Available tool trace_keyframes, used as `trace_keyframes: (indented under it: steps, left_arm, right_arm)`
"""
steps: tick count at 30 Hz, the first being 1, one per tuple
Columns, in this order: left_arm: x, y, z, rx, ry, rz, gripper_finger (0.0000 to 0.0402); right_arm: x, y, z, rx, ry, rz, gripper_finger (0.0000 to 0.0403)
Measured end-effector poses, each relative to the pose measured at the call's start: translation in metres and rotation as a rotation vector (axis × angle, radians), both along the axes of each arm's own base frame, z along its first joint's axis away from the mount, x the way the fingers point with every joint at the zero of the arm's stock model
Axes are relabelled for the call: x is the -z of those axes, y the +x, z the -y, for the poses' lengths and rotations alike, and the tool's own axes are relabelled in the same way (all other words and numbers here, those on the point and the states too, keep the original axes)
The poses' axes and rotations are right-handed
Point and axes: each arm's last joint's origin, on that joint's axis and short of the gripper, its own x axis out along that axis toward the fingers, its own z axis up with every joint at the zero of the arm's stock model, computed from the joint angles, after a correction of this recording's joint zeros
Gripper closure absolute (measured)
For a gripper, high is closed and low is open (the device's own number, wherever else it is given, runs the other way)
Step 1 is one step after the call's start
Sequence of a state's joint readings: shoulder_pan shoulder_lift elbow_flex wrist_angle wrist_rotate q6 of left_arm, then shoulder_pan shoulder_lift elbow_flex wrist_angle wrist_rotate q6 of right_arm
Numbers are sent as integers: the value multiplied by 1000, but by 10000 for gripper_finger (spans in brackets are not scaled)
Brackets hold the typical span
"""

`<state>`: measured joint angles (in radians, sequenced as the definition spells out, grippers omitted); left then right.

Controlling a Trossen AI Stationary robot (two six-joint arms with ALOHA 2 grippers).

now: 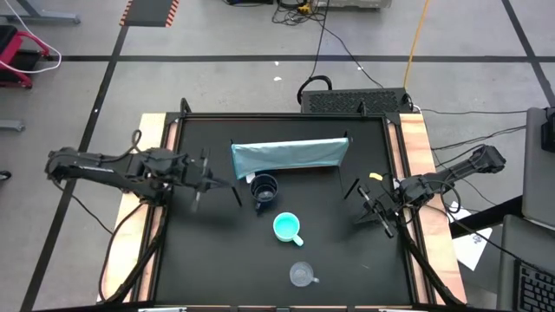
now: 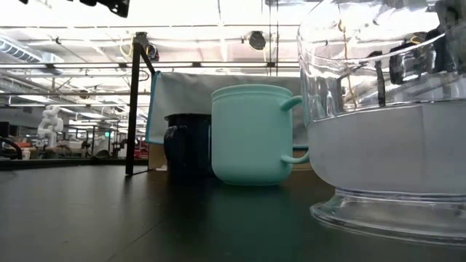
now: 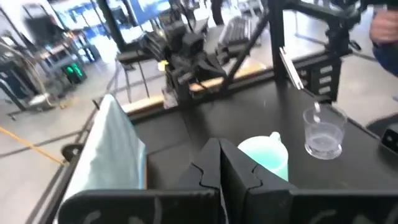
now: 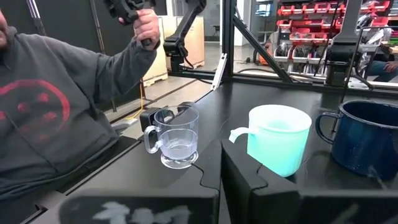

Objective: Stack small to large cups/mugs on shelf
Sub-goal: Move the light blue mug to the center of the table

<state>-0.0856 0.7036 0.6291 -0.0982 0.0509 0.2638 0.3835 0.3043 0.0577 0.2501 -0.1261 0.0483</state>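
Black matting covers the table [image 1: 199,260], over which both dark arms reach inward from opposite sides, each low and roughly level. Left gripper [image 1: 232,191], fingers pressed together and holding nothing, points toward the table's middle and ends just beside the navy mug [image 1: 264,188]; the left wrist view shows its two fingers [image 3: 214,171] meeting edge to edge. Right gripper [image 1: 362,201], likewise closed and empty, sits near the right edge of the mat, well apart from every mug; its fingers [image 4: 239,180] join in the right wrist view. Shelf [image 1: 289,154]: a long pale blue-grey panel standing toward the far side of the mat, its long side facing the mugs. Navy mug: upright, just in front of the shelf. Turquoise mug [image 1: 287,227]: upright, nearer the front, apart from the navy one; its interior shows nothing but its own colour. Clear mug [image 1: 301,275]: upright, closest to the front edge, looming large in the low view [image 2: 386,116]; seen through its wall, it holds water. The three mugs form a loose line running from shelf to front edge, none stacked. Beyond the table a person in a grey sweatshirt [image 4: 56,118] is near, one hand [image 4: 147,28] raised on dark equipment. Cables [image 1: 347,52] trail across the floor behind the table
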Motion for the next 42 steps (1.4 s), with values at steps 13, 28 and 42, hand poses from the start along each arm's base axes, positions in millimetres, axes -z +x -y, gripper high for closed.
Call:
trace_keyframes:
  steps: [13,28,42]
  left_arm:
    - [32,-32,-4,-57,-21,34,401]
    - [74,-37,-2,24,-25,9,401]
    - [71,-36,-3,-23,-123,28,401]
  right_arm:
    - [0,0,0,0,-7,3,403]
    - [0,0,0,0,-8,0,403]
    - [0,0,0,3,-8,0,403]
